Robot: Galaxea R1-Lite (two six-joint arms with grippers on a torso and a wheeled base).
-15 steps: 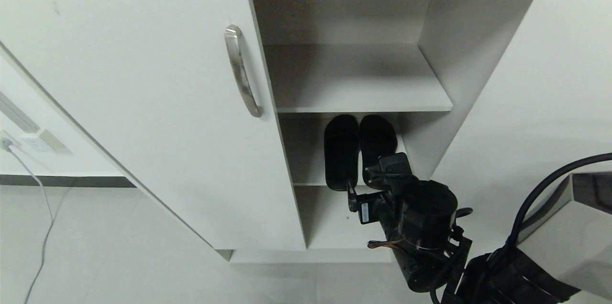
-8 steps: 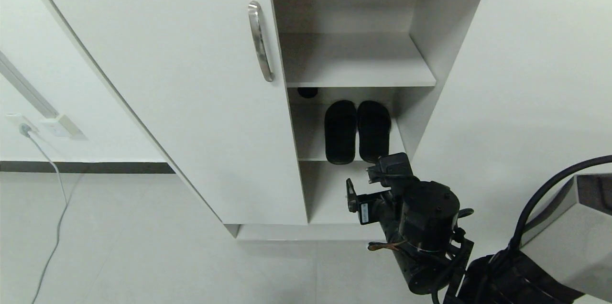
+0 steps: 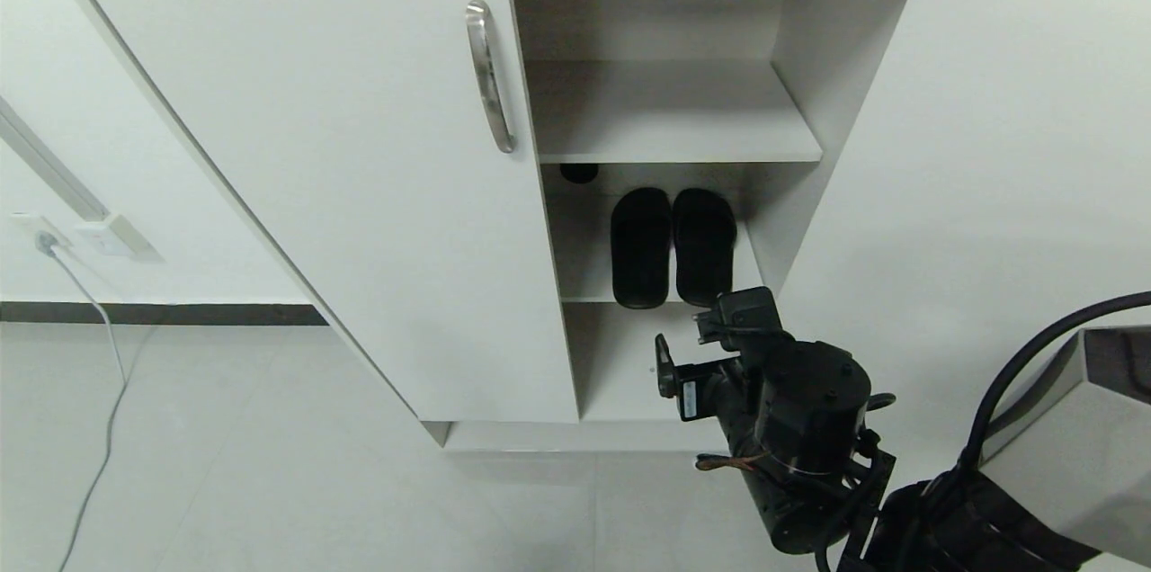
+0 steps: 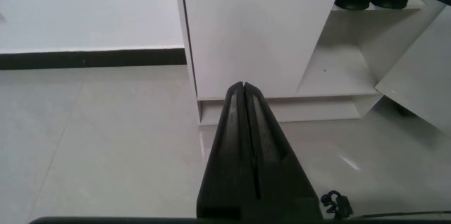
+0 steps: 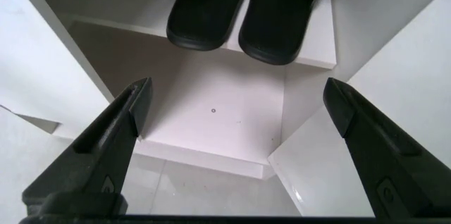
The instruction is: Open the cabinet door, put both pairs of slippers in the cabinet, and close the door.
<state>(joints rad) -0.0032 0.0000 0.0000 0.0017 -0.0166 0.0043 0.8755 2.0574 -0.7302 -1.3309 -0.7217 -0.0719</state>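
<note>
A pair of black slippers [image 3: 673, 246] lies side by side on the middle shelf of the white cabinet [image 3: 800, 104], heels at the shelf's front edge. My right gripper [image 3: 701, 347] hangs open just in front of and below those heels, before the bottom compartment. In the right wrist view its fingers [image 5: 120, 132] are spread wide, with nothing between them and the slippers [image 5: 243, 5] beyond. The left gripper [image 4: 243, 111] is shut on nothing, low over the floor in front of the cabinet. The right door [image 3: 989, 149] stands open. The left door [image 3: 315, 149], with its metal handle [image 3: 488, 77], is shut.
The upper shelf [image 3: 665, 118] and the bottom shelf [image 3: 629, 374] are bare. A small dark shape [image 3: 578, 173] sits deep on the middle shelf; I cannot tell what it is. A wall socket [image 3: 45, 239] with a cable [image 3: 99, 392] is at far left. Open floor lies before the cabinet.
The head camera has drawn back from the cabinet. The right gripper overlapped the slippers' heels a second ago and now stands clear below them. The slippers stay on the shelf.
</note>
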